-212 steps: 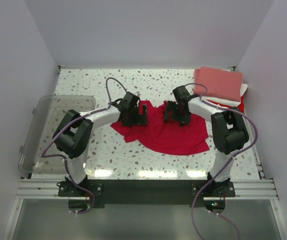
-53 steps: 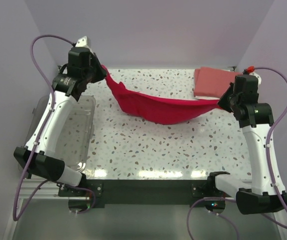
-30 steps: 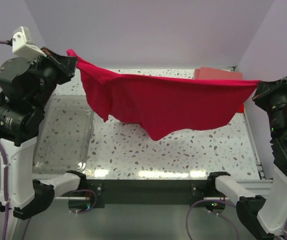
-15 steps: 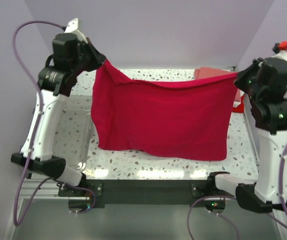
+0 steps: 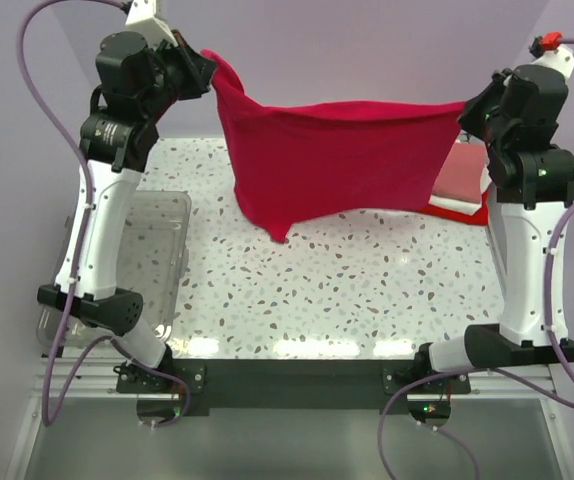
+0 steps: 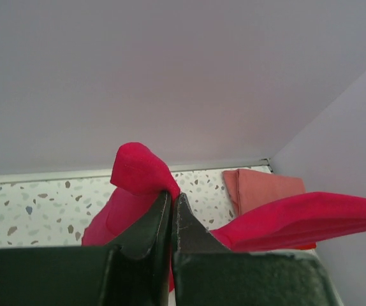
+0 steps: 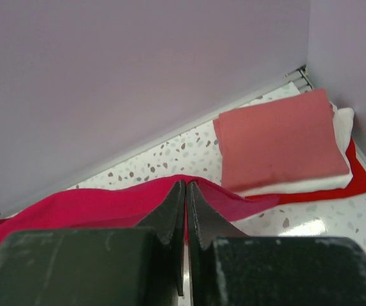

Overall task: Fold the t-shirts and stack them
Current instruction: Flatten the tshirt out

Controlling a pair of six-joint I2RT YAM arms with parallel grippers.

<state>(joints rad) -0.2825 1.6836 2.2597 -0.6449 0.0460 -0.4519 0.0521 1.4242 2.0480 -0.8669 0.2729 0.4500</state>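
Standing at the far left of the counter point(image 5: 367, 300), the clear plastic bin point(image 5: 167, 230) sits beside the tall left arm point(image 5: 102, 220). Above it, the left end effector point(image 5: 207, 74) is raised high near the back wall point(image 5: 347, 45). Its two fingers are pressed together on one upper corner of the crimson-red t-shirt point(image 5: 337, 160). In the left wrist view, a small bunch of red cloth pokes up past the closed fingertips.

From that corner the shirt stretches across the middle of the scene as a hanging sheet. Its top edge sags slightly between the two arms. Its lower edge is uneven, with a point of cloth drooping lowest toward the left. The cloth hangs over the back part of the speckled counter; whether its lowest point touches the surface cannot be told.

At the other upper corner, the right end effector point(image 5: 464, 108) is likewise clamped tight on the fabric. The right wrist view shows its fingers meeting with red cloth between them.

Beyond it, at the back right corner of the counter, three folded shirts lie piled. The salmon-pink t-shirt point(image 7: 278, 140) is on top, the white t-shirt point(image 7: 342, 124) under it, and the red t-shirt point(image 7: 358, 182) at the bottom, on the counter.
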